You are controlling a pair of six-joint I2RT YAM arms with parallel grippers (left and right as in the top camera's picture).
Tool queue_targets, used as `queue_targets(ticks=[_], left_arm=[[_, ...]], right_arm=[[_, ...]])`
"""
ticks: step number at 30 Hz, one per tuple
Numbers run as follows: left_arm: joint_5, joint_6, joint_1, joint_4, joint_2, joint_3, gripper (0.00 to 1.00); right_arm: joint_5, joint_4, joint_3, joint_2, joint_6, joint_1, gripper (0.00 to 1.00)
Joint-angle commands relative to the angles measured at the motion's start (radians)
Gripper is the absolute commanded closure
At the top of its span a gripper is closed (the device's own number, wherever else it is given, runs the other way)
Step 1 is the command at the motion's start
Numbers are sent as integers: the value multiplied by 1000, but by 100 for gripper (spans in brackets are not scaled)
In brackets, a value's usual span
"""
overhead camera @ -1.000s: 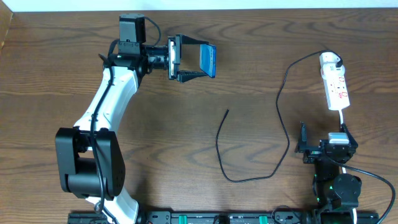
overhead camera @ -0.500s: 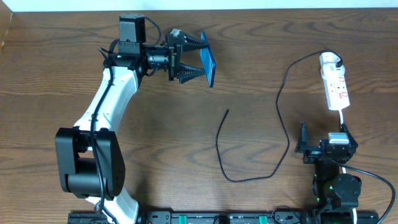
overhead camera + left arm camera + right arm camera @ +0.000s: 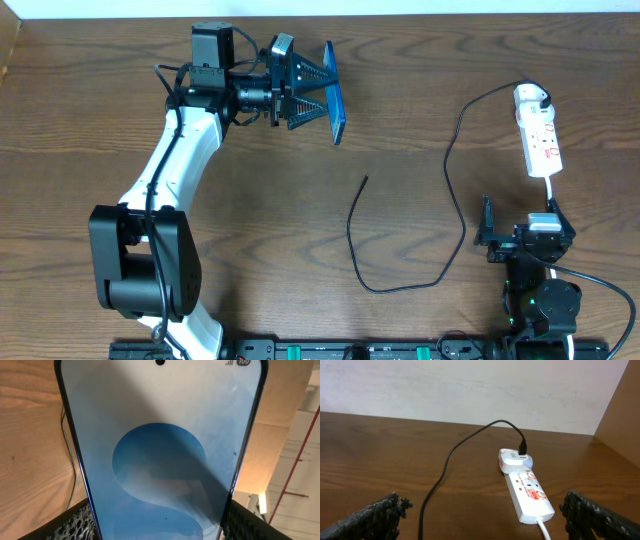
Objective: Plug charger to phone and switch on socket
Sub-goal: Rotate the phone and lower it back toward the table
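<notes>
While the left claw (image 3: pixel 322 92) pinches the phone (image 3: pixel 160 460), held on edge above the tabletop (image 3: pixel 100 120), and the right claw (image 3: pixel 520 222) sits spread near the socket (image 3: pixel 541 140), the phone's port should face the loose charger (image 3: pixel 352 240).

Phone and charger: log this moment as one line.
left claw: shut on phone, screen facing wrist camera | right claw: open, empty, short of socket | charger: plugged at socket, tip loose on table

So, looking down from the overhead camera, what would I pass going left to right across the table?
left arm → phone, clamped in that arm's jaws → charger, at its loose tip → socket
</notes>
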Motion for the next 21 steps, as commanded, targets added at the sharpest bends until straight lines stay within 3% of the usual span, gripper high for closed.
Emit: queue_targets(ticks=[1, 16, 21], left_arm=[[29, 72, 2, 5, -30, 14, 93], [-28, 157, 2, -3, -30, 14, 93], [-137, 227, 2, -88, -30, 14, 93]], right_arm=[[-3, -2, -4, -5, -14, -2, 1], [-3, -2, -4, -5, -14, -2, 1], [-3, -2, -4, -5, -14, -2, 1]])
